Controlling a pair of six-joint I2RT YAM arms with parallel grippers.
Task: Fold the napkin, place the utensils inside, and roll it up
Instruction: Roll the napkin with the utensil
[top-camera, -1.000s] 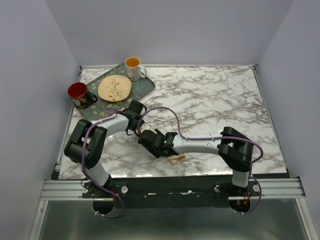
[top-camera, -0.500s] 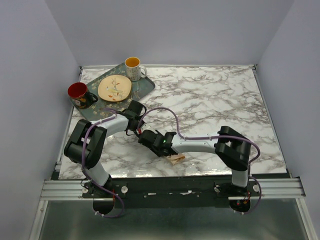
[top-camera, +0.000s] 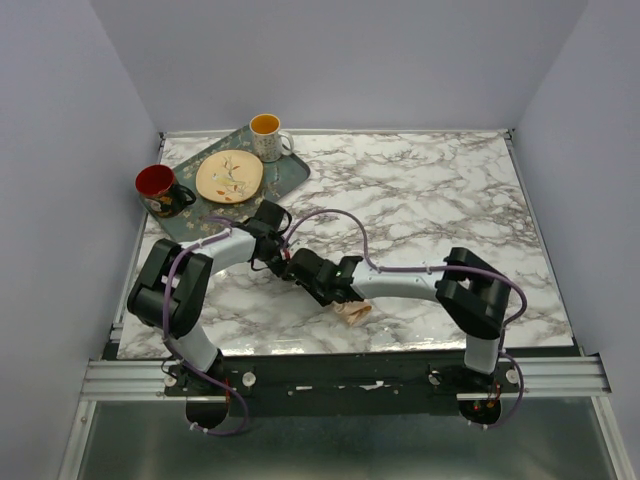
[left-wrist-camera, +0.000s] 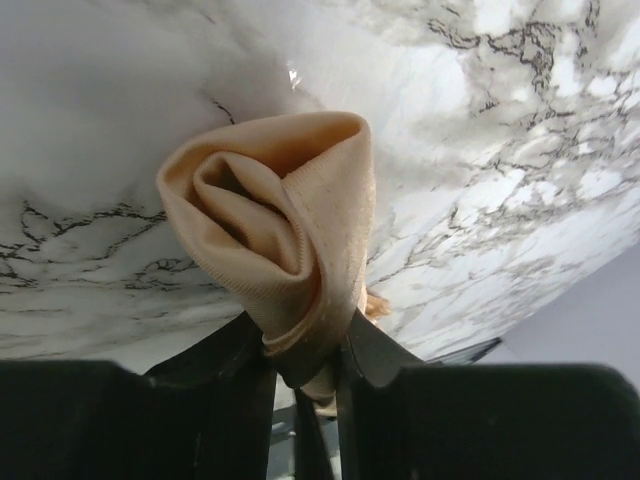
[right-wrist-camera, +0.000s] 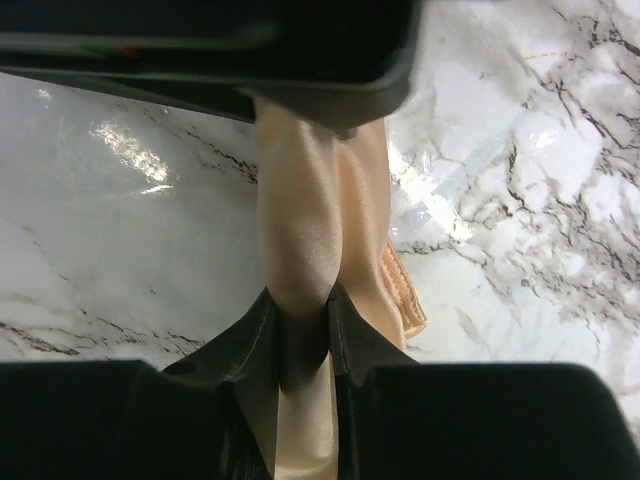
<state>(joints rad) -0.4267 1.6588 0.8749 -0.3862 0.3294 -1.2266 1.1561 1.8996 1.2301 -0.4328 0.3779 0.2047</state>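
Starting at the left of the overhead view, you have the left pincer (left-wrist-camera: 305, 352) clenched on the soft peach-tan cloth napkin (left-wrist-camera: 285, 210), which is wound into a roll. That pincer's own camera looks into the open end of the roll, with the spiral of layers at frame centre and the jaws pinching its lower edge.

Just right of it in the overhead view, the right pincer (right-wrist-camera: 300, 335) is clamped on the same roll. In its own camera the roll runs straight up the frame, from its jaws at the bottom to the black body of the left pincer at the top.

The long axis therefore lies on the line between your two pincers. In the overhead view it slants from centre-left down to a cloth tail at lower centre, over the white marble-patterned bench (top-camera: 430, 200).

Neither arm is nearer, since both hold it. You cannot tell whether the slender metal utensils are inside; none show.

Any tightening twist should probably turn about that shared axis.
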